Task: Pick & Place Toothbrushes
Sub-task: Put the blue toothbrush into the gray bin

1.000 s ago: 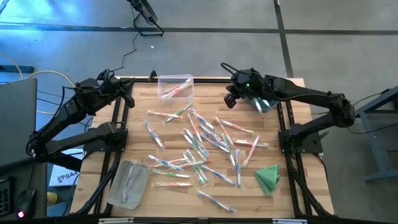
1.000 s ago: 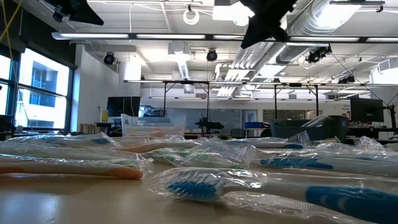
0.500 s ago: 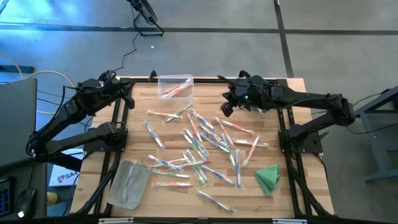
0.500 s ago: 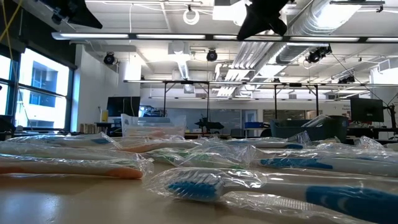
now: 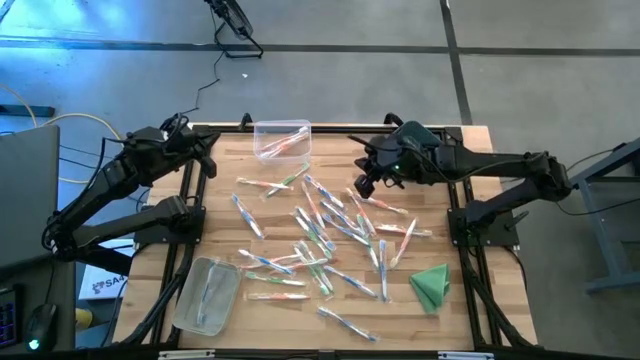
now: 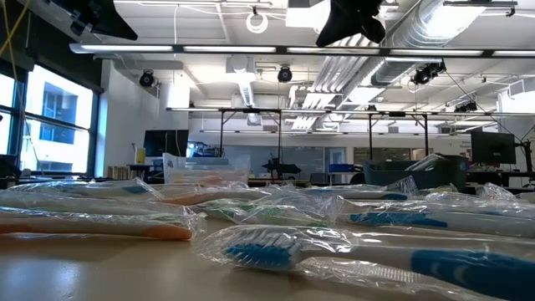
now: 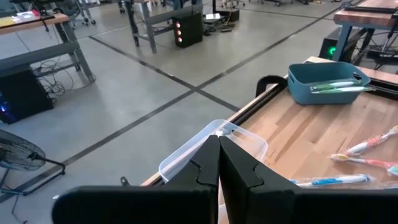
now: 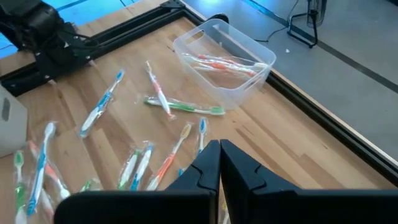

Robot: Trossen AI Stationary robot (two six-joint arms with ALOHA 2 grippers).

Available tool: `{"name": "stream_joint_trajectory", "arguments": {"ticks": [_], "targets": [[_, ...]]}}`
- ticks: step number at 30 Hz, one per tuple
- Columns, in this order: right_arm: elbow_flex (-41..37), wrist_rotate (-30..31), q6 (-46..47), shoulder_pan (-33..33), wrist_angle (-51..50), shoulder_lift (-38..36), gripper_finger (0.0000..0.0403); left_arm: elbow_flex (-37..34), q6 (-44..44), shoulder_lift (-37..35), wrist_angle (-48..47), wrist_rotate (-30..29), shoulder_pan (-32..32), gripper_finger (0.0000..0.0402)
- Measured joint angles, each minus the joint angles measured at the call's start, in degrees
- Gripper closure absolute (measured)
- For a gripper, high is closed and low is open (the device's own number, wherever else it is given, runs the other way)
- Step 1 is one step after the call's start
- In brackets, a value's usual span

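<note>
Many wrapped toothbrushes (image 5: 320,232) with orange, green or blue accents lie scattered flat across the middle of the wooden table; they also show in the right wrist view (image 8: 158,102) and close up in the low view (image 6: 276,244). My right gripper (image 5: 362,186) hangs shut above the far right part of the scatter, touching nothing; its fingers meet in the right wrist view (image 8: 219,152). My left gripper (image 5: 205,150) waits shut at the far left corner (image 7: 219,146).
A clear bin (image 5: 282,140) with orange toothbrushes stands at the far edge (image 8: 224,59). Another clear bin (image 5: 207,293) sits near the left front. A teal bin (image 7: 328,82) with green toothbrushes stands at the far right. A folded green cloth (image 5: 432,285) lies near the right front.
My right gripper has swung from the far right corner toward the table's near edge and a little to the left, coming over the scattered toothbrushes. Its fingers stay shut. The toothbrushes have not moved.
</note>
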Motion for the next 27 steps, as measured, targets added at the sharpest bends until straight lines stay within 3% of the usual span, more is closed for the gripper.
{"name": "stream_joint_trajectory", "arguments": {"ticks": [27], "targets": [[-0.01, -0.4, 0.0, 2.73, -0.52, 0.0, 0.04, 0.0, 0.01, 0.0, 0.02, 0.21, 0.01, 0.0402]]}}
